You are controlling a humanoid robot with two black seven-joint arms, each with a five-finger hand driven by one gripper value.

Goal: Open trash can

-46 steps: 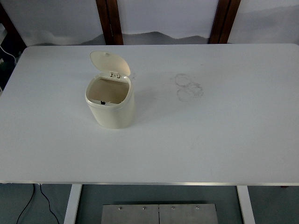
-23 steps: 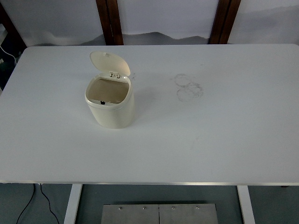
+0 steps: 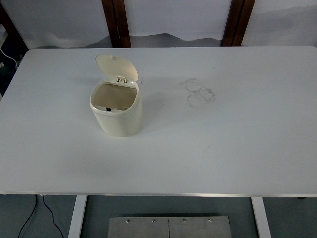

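A small cream trash can [image 3: 117, 116] stands upright on the left half of the white table [image 3: 223, 144]. Its lid [image 3: 115, 67] is flipped up and back on its hinge, so the brownish inside [image 3: 115, 96] shows. Neither of my hands nor any arm is in the top view.
Faint grey ring marks [image 3: 199, 92] stain the table right of the can. Two dark wooden posts [image 3: 117, 22] stand behind the far edge. A metal plate [image 3: 168, 227] and a black cable [image 3: 37, 213] lie below the near edge.
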